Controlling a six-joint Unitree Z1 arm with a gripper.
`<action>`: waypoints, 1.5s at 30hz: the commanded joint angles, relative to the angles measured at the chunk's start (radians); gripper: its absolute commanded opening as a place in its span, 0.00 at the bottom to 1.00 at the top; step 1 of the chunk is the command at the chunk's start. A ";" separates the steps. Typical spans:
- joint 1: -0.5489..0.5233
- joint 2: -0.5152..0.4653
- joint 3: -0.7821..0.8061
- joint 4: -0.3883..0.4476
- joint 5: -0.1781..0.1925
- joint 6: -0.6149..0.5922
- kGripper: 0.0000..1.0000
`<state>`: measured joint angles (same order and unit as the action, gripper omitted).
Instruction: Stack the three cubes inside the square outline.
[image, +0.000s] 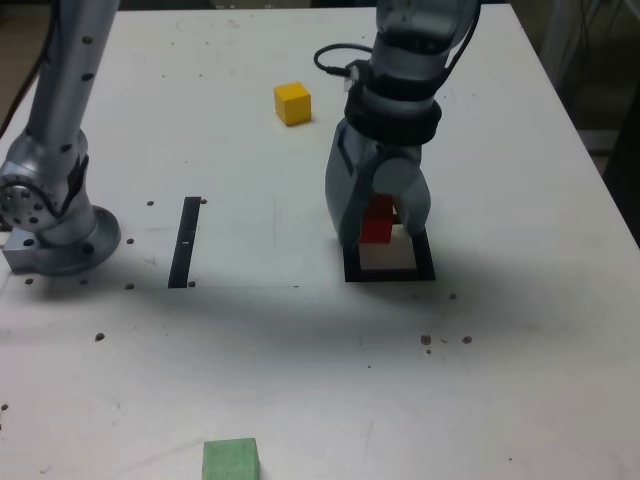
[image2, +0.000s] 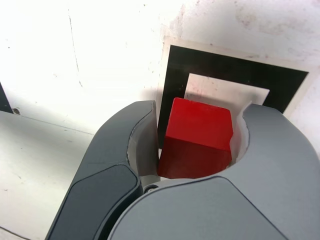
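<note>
- Above the flat black square outline (image: 389, 272) with its white centre, the small matte red cube (image: 377, 221) sits clamped between the grey gripper's (image: 379, 226) jaws.
- Beyond the outline rests the yellow cube (image: 292, 103).
- Well nearer the camera lies the green cube (image: 231, 461).

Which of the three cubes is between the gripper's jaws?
The red cube: the gripper is shut on it above the square outline. The yellow cube and green cube lie apart on the table.
</note>
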<state>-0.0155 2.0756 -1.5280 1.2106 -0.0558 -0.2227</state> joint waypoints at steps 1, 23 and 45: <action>0.002 -0.007 0.006 -0.014 -0.001 -0.004 0.39; 0.025 0.029 0.002 -0.042 -0.038 0.014 0.39; 0.020 0.045 -0.002 -0.060 -0.048 0.031 0.78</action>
<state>0.0058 2.1133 -1.5291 1.1533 -0.1022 -0.1943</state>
